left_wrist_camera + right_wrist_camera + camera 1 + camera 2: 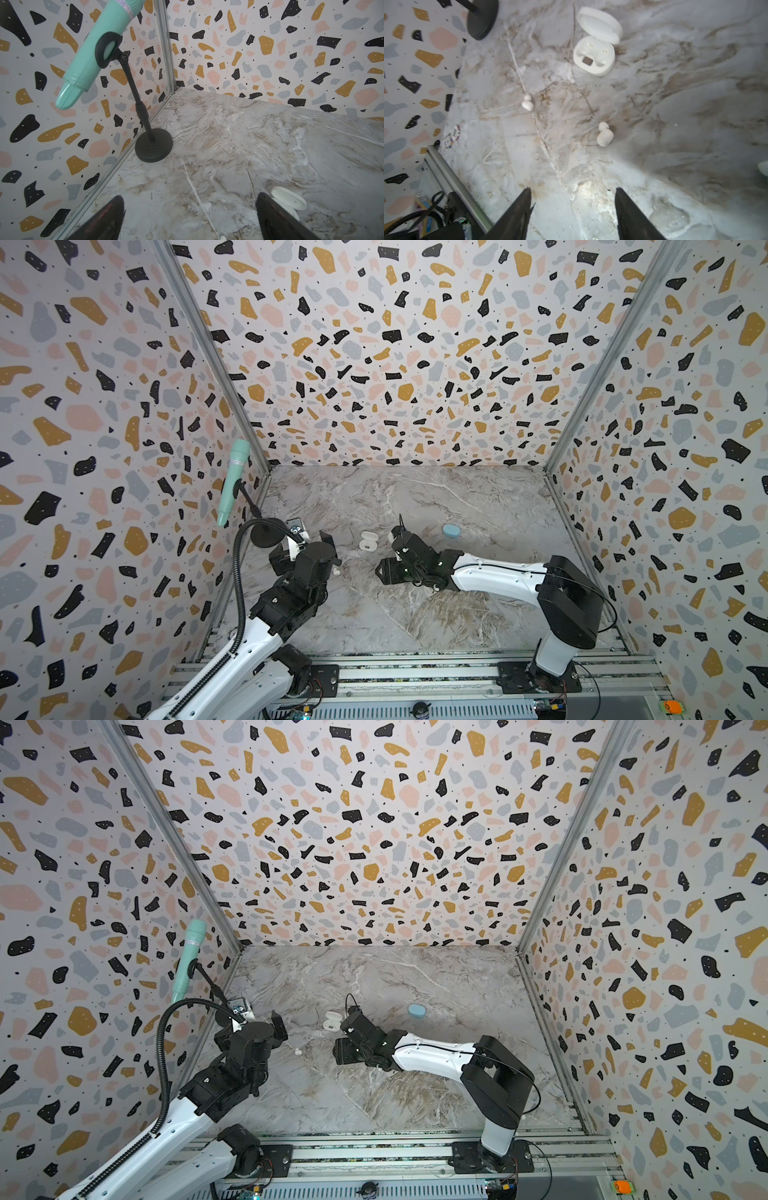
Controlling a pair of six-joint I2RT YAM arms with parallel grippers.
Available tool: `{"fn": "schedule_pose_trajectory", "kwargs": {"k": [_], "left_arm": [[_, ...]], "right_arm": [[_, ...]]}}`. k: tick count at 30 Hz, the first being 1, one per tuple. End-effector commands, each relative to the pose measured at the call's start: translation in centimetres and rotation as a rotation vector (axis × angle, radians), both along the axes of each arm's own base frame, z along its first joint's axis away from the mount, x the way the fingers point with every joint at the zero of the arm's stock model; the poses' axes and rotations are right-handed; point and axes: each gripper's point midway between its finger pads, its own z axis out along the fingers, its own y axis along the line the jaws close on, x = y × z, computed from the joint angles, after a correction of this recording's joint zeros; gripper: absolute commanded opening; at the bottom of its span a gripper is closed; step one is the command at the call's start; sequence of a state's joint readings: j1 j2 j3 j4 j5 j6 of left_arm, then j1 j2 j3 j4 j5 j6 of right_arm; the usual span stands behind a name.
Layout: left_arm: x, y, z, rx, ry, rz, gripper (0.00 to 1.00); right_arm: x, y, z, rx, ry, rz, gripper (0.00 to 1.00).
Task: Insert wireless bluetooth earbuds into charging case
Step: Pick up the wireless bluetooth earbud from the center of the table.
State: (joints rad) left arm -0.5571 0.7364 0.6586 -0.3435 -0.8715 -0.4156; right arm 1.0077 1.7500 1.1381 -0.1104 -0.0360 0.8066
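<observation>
Starting at the right gripper, parted at the jaws and empty, poised above the marble table. Looking just past those jaws in the right wrist view, meeting a white earbud loose on the marble, then a second white earbud farther off, well apart from it. Reaching, beyond both, the white charging case, lying with lid flipped open and sockets facing up. Reading hours off a top view (twelve o'clock toward the far wall): white charging case between ten and eleven o'clock of the right wrist, second white earbud at nine, closed blue case out at two, well apart from the rest. Turning to the left gripper, spread wide and holding nothing, with the white charging case peeking past one finger; in the top views sitting at its three o'clock, with the microphone stand at its nine, near the left wall, teal microphone clipped on top.
</observation>
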Motion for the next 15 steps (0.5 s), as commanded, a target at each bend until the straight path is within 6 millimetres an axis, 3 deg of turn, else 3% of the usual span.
{"fn": "schedule_pose_trajectory", "kwargs": {"k": [1, 4, 10, 15], "left_arm": [[-0.2, 0.3, -0.1, -0.003, -0.01, 0.009, 1.0], [-0.1, 0.2, -0.2, -0.005, -0.008, 0.005, 1.0], [-0.2, 0.2, -0.1, -0.006, -0.012, 0.004, 1.0], [-0.1, 0.2, -0.1, -0.005, -0.012, 0.0, 1.0]], "right_arm": [[1.2, -0.1, -0.1, -0.014, 0.048, -0.039, 0.59], [1.6, 0.4, -2.1, -0.03, 0.102, -0.026, 0.49], [2.6, 1.3, -3.3, -0.049, 0.107, -0.019, 0.42], [3.2, 1.6, -3.8, -0.039, 0.121, -0.018, 0.41]]}}
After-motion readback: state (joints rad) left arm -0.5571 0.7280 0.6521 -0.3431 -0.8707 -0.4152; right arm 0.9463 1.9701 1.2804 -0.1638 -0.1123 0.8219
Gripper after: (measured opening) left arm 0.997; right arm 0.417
